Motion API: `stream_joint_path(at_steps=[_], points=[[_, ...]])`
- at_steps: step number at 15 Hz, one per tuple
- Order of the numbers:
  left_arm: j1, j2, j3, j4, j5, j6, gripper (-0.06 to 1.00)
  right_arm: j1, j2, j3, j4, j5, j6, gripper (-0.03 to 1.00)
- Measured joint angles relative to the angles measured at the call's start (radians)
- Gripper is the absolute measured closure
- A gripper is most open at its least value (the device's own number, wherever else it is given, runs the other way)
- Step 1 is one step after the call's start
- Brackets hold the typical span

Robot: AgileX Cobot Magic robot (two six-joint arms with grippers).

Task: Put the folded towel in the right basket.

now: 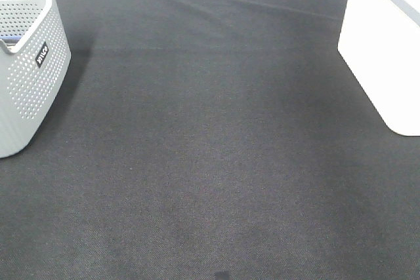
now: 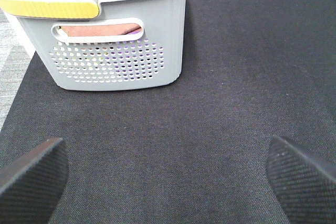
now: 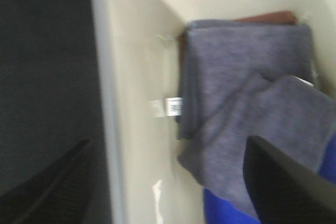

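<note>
On the right gripper [image 3: 168,179] we see both fingers spread wide with nothing clamped between them, though the picture is blurred. One finger [image 3: 50,182] hangs over the black mat [image 3: 42,51] outside the white basket [image 3: 136,77]. The other hangs over the basket's inside, so the wall runs between the two.

Just beside and beneath the inner finger lies the folded grey towel [image 3: 273,119], inside the white basket and free of the grip. We cannot tell whether it brushes the finger. Close to the fingertips, a blue cloth [image 3: 226,208] shows from under it. Farther ahead of the hand the towel overlaps a second towel [image 3: 236,61], also grey, set against the wall with a white label [image 3: 174,105] at its edge. A brown edge [image 3: 268,18] shows at the far side of that stack.

The left gripper [image 2: 168,177] is likewise wide open and empty, with only mat between its fingers. Well ahead of it stands the grey basket [image 2: 157,35], with a yellow strip [image 2: 52,8] on its near rim. A pinkish cloth [image 2: 100,29] shows through its handle slot.

From the high camera, the grey basket and the white basket stand well apart at opposite edges of the mat.
</note>
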Motion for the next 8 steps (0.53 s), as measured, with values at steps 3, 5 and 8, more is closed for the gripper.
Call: stream_joint_path(at_steps=[3,5,8], points=[[0.0,0.0,0.0,0.0,0.0,0.0,-0.03,0.102,-0.071,0.001,-0.001,0.0,0.0,0.24],[0.0,0.0,0.0,0.0,0.0,0.0,-0.03,0.174,-0.163,0.073,-0.028,-0.002,0.0,0.24],[0.0,0.0,0.0,0.0,0.0,0.0,-0.03,0.187,-0.324,0.291,-0.055,-0.003,0.0,0.24]])
